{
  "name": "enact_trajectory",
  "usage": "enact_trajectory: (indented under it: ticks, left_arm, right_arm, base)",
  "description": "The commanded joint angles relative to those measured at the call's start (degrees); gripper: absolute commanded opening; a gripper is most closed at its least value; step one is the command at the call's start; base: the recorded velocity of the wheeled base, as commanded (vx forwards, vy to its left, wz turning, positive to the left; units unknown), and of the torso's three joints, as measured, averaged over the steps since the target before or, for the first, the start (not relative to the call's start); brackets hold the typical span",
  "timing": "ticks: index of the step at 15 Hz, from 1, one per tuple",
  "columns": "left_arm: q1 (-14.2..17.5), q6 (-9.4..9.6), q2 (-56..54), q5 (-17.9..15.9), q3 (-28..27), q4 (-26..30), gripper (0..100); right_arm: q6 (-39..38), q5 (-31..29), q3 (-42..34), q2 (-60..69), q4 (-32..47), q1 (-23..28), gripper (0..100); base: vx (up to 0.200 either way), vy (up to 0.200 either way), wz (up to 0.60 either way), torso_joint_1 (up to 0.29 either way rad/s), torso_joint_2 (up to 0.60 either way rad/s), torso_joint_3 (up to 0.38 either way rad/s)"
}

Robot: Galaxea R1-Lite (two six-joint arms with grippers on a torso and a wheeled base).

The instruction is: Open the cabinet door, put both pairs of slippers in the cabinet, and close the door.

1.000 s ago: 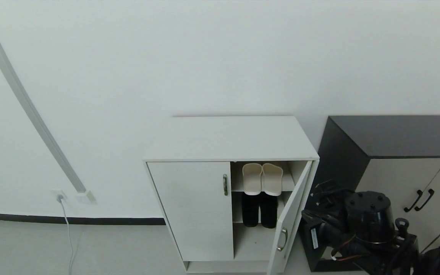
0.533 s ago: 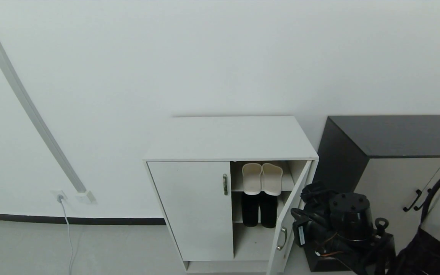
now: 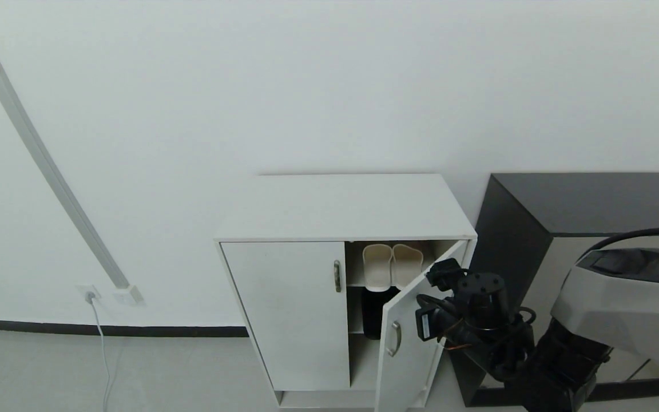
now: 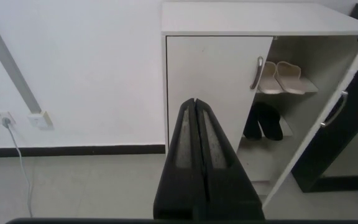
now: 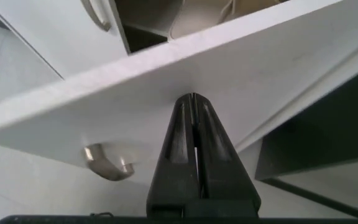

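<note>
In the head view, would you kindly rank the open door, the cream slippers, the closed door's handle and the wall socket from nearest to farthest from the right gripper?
1. Open door, right at the right gripper.
2. Cream slippers, upper shelf, just left.
3. Closed door's handle, further left.
4. Wall socket, far left on the wall.

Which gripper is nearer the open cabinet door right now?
Right. The right gripper has its shut tips at the outer face of the half-open door; the left gripper, also shut, hangs well in front of the cabinet, apart from it.
</note>
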State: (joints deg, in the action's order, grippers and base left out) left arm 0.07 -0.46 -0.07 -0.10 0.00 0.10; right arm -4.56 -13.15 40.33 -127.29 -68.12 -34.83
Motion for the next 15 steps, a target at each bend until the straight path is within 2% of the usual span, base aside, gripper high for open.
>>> enact_trajectory:
  ticks: [1,12,15]
  left_arm:
    - [0.0,-0.06,0.1,0.0,0.0,0.0,0]
    - [0.0,-0.06,0.1,0.0,0.0,0.0,0]
    - [0.0,-0.06,0.1,0.0,0.0,0.0,0]
  right_arm:
    - [0.0,1.0,3.6,-3.8,0.0,1.1,0]
    - [0.1,0.8,20.3,-14.6,0.6,3.5,0]
    - [0.1,0.8,23.6,-15.4,3.0,3.8,0]
  base:
    - [0.0,0.0,0.0,0.0,0.0,0.0]
    - [0.0,0.0,0.0,0.0,0.0,0.0]
    - [0.0,0.0,0.0,0.0,0.0,0.0]
